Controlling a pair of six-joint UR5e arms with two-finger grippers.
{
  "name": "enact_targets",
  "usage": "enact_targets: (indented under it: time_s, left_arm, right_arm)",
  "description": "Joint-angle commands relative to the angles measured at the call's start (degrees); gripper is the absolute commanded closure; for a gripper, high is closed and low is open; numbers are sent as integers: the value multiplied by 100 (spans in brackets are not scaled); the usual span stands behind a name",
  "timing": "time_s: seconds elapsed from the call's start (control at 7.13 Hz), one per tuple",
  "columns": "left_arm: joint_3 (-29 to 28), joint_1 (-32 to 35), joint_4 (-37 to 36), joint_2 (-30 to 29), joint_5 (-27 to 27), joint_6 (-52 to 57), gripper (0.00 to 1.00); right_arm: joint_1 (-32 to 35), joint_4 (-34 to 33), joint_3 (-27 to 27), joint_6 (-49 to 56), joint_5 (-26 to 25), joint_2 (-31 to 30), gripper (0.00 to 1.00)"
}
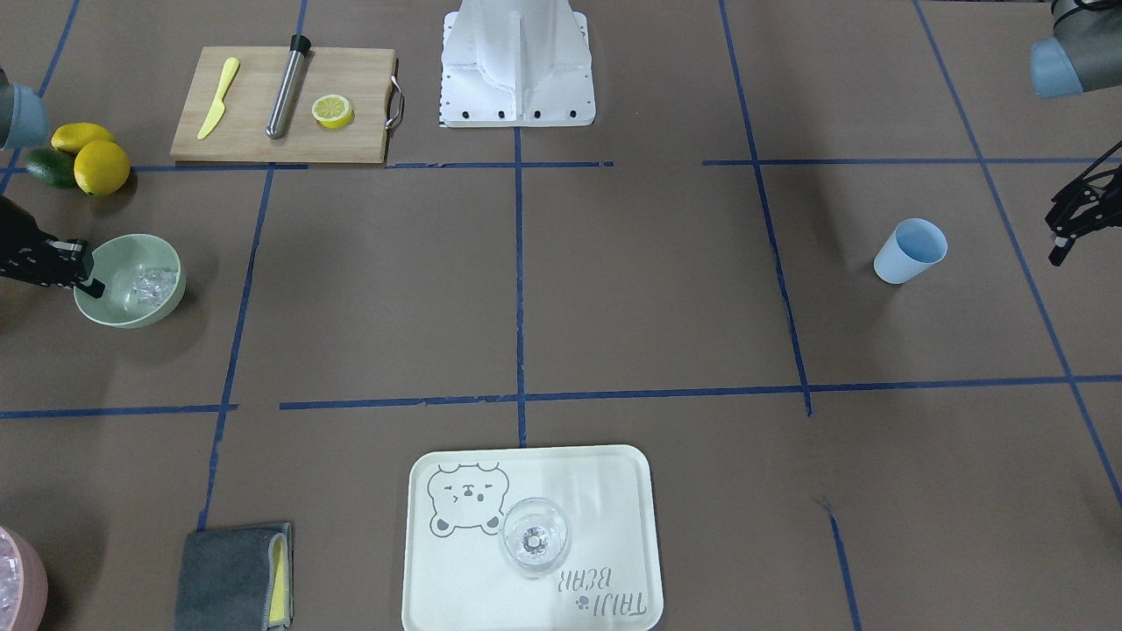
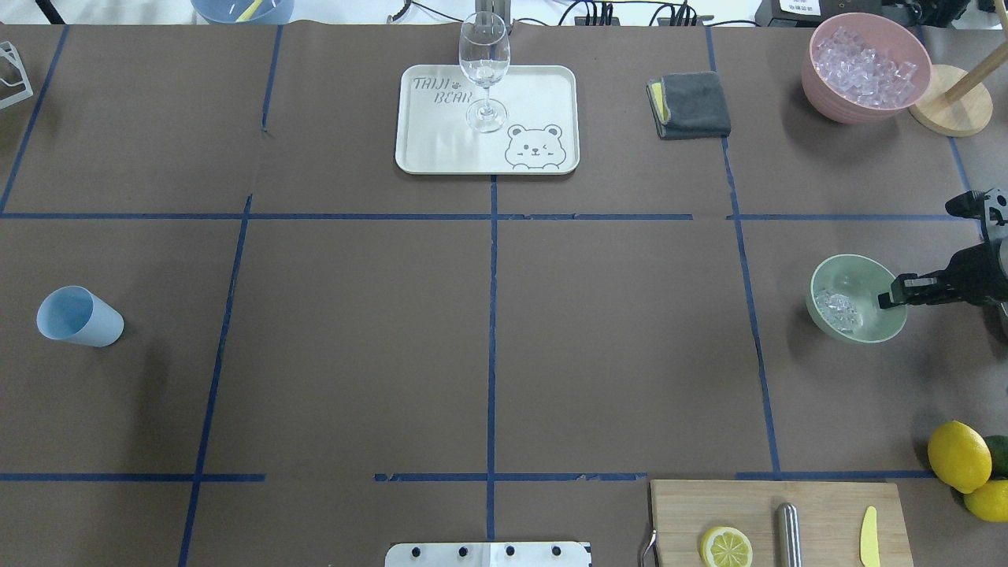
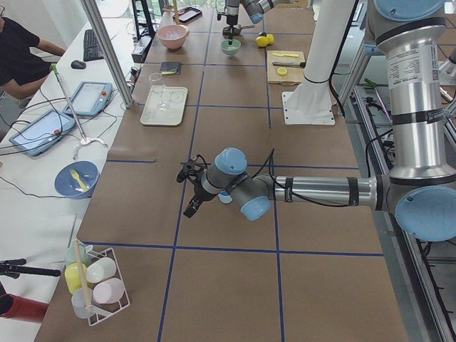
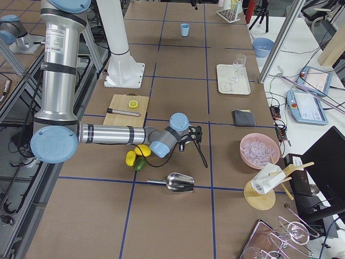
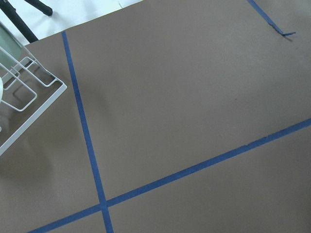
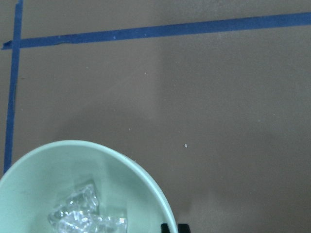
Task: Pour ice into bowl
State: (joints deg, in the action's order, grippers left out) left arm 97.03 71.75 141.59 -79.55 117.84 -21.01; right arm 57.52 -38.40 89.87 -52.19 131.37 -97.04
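Observation:
The pale mint-green bowl point(image 1: 166, 302) point(image 2: 874, 327) point(image 6: 136, 184) stands near the table's edge on my right side. A small heap of clear ice point(image 1: 149, 285) point(image 2: 839, 309) point(image 6: 82, 217) lies inside it. My right gripper point(image 1: 88, 282) point(image 2: 890, 299) point(image 6: 174, 228) is at the bowl's rim, shut with the rim pinched between its fingers. My left gripper point(image 1: 1059, 237) point(image 3: 189, 192) hangs open and empty above the table, beside the blue cup point(image 1: 912, 250) point(image 2: 79, 316).
A pink bowl point(image 2: 819, 87) point(image 4: 245, 156) full of ice stands at the far right, with a metal scoop point(image 4: 179, 183) lying nearby. Lemons and a lime point(image 2: 957, 455), a cutting board point(image 2: 819, 504), a grey cloth point(image 2: 693, 104) and a tray point(image 2: 551, 87) with a wine glass point(image 2: 483, 71) surround the area.

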Motion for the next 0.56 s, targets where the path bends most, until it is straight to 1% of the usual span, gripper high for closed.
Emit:
enact_targets:
  time_s: [0.0, 0.14, 0.28, 0.42]
  left_arm:
    - [0, -3, 0, 0, -6, 0, 0]
    - [9, 6, 0, 0, -6, 0, 0]
    - [18, 6, 0, 9, -6, 0, 0]
    - [18, 23, 0, 9, -6, 9, 0]
  right_arm:
    - [-101, 0, -4, -2, -23, 1, 54]
    - [-136, -9, -13, -2, -32, 1, 30]
    - [-136, -9, -4, 7, -15, -8, 0]
    - [-101, 0, 144, 24, 29, -43, 0]
